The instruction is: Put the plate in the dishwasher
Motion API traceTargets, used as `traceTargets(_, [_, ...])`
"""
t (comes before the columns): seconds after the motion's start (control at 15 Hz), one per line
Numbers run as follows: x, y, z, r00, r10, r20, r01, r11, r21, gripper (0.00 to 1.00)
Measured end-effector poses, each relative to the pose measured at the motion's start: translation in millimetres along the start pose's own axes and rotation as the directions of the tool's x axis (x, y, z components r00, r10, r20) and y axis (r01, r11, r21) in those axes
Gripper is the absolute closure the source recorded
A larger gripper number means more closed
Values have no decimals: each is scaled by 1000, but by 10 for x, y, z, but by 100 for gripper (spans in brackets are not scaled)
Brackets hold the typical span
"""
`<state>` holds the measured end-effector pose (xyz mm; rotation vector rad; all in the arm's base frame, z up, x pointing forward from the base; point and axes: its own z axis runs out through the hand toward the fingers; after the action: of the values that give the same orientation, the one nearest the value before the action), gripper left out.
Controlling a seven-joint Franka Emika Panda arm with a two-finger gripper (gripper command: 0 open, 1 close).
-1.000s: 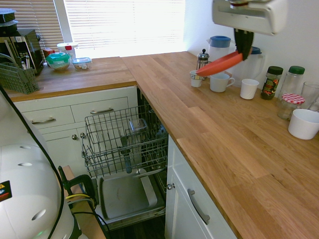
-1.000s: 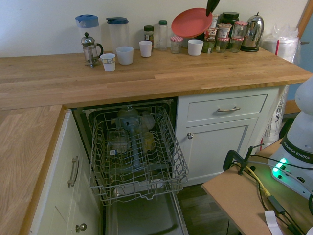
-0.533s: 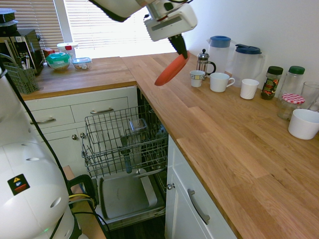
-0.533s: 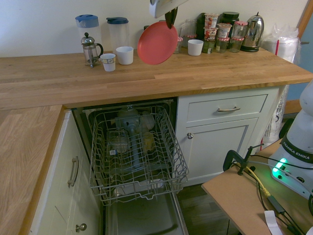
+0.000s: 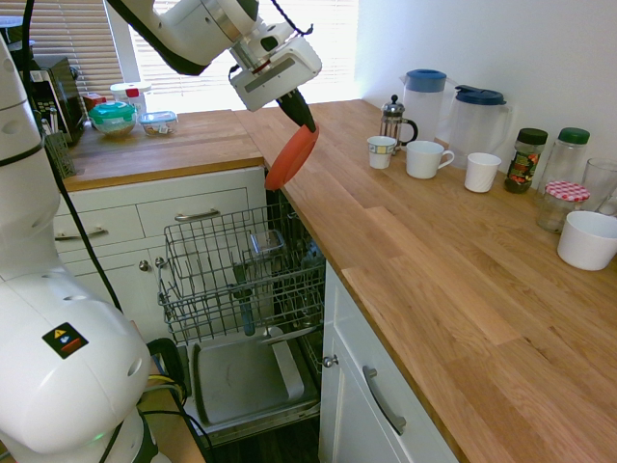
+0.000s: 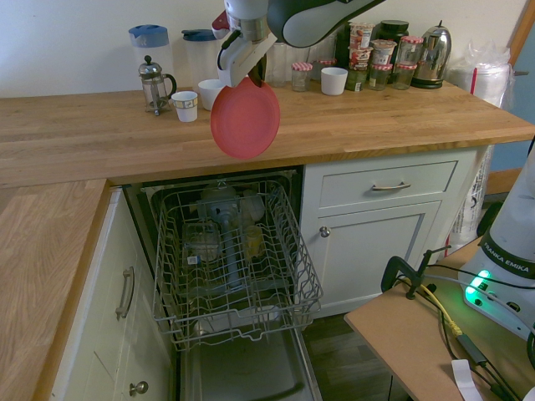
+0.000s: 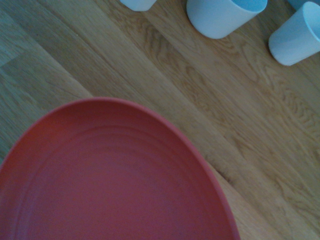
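Observation:
The coral-red plate (image 5: 291, 157) (image 6: 245, 119) (image 7: 110, 175) hangs nearly on edge in the air, just above the counter's front edge. My gripper (image 5: 300, 116) (image 6: 250, 76) is shut on its top rim. Directly below, the dishwasher (image 5: 236, 280) (image 6: 234, 259) stands open with its grey wire rack pulled out and some glassware inside. The grey inner door panel (image 5: 246, 376) lies flat near the floor. In the wrist view the plate fills the lower half over wooden counter.
On the wooden counter (image 5: 434, 251) (image 6: 100, 134) stand white mugs (image 5: 427, 159) (image 6: 213, 93), a French press (image 5: 391, 116), two jugs (image 5: 478, 116), jars (image 5: 525, 159) and a white bowl (image 5: 588, 239). White drawers (image 5: 116, 224) (image 6: 389, 185) flank the dishwasher. A kettle (image 6: 432, 54) stands at the back.
The arm has carried the plate from the back of the counter by the mugs toward the front edge and lower. The plate has tipped from flat to nearly upright, now above the open rack.

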<state>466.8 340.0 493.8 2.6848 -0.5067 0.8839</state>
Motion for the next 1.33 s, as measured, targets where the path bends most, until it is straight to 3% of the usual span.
traceTargets(0.27, [-475, -395, -194, 984, -143, -104, 141, 990, -25, 100])
traceTargets(0.47, [-1037, -693, -322, 947, -269, -177, 264, 963, -51, 100])
traceTargets(0.73, [-1969, -1233, -513, 851, -454, -262, 448, 890, -86, 100])
traceTargets(1.0, [-2551, -1624, -496, 763, -575, -294, 568, 814, -117, 100])
traceTargets(1.33, [-3139, -1761, -160, 699, -665, -263, 641, 746, -180, 100])
